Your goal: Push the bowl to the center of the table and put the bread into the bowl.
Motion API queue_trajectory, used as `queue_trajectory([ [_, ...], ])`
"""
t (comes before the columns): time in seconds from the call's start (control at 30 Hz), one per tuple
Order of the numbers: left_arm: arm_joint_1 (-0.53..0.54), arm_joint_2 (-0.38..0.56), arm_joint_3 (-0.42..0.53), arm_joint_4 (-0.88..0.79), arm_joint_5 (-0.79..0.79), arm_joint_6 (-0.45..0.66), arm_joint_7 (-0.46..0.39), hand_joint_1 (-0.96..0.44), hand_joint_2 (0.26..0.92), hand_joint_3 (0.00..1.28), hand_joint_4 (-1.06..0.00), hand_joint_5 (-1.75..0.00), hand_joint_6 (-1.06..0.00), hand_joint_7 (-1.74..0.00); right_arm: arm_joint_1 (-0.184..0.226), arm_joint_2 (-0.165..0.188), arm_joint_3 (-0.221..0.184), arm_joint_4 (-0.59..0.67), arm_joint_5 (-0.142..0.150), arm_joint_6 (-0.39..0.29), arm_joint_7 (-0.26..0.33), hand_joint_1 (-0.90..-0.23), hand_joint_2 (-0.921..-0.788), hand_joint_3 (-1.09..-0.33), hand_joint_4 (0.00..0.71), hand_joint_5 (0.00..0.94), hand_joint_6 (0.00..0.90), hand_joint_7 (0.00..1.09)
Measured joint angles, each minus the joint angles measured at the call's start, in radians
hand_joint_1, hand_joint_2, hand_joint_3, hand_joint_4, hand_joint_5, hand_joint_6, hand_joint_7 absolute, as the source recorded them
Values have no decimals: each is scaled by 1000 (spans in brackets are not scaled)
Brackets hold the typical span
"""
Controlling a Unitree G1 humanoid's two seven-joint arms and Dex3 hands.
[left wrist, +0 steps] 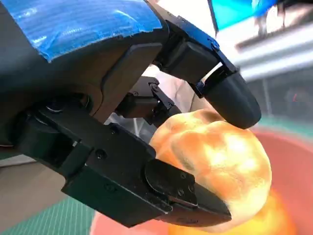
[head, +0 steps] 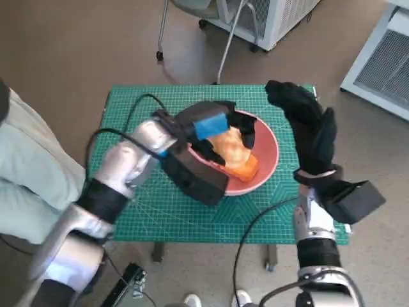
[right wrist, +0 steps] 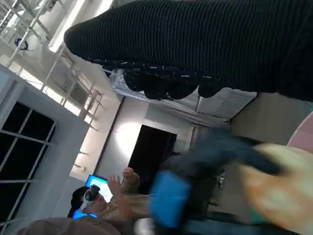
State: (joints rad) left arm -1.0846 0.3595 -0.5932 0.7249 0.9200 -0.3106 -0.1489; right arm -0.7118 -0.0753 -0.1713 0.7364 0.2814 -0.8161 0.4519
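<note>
The pink bowl sits near the middle of the green table mat. My left hand holds a golden bread roll over the bowl; in the left wrist view its black fingers clamp the bread from both sides above the bowl's pink inside. A separate orange thing lies low in the bowl. My right hand, gloved, hangs beside the bowl's right rim with fingers spread and nothing in it. The right wrist view shows the glove and the blurred bread.
A person's pale trousers are at the table's left side. A chair's metal legs and a white unit stand behind the table, another white unit at the right. A person shows far off in the right wrist view.
</note>
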Motion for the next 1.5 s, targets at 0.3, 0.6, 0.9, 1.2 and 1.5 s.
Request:
queue_trajectory([
  [0.3, -6, -18, -4, 54, -22, 44, -97, -110, 915, 84, -232, -115, -389, -256, 13, -4, -9, -16, -1, -2, -2, -477, -921, -601, 411, 2, 76, 804],
  [0.6, 7, -11, 16, 23, -77, 83, -192, -123, 898, 30, -107, -4, -255, -14, 15, -28, -23, -14, -15, -25, -39, -478, -921, -606, 406, 0, 74, 803],
  [0.9, 66, 0, 71, -28, -162, 71, -195, -145, 894, 16, -100, -13, -300, -31, 5, -40, -23, -8, -16, -22, -49, -473, -921, -612, 398, 0, 71, 803],
  [1.2, 97, 62, 147, -86, -268, 0, -221, -53, 918, 36, -349, -83, -496, -155, -8, -64, -24, -22, -12, 0, -50, -461, -921, -620, 408, 6, 78, 811],
  [1.5, 167, 104, 382, -124, -581, -90, -243, -119, 920, 60, -503, -117, -354, -719, -18, -79, -23, -38, -32, -14, -70, -453, -921, -657, 389, 0, 60, 801],
])
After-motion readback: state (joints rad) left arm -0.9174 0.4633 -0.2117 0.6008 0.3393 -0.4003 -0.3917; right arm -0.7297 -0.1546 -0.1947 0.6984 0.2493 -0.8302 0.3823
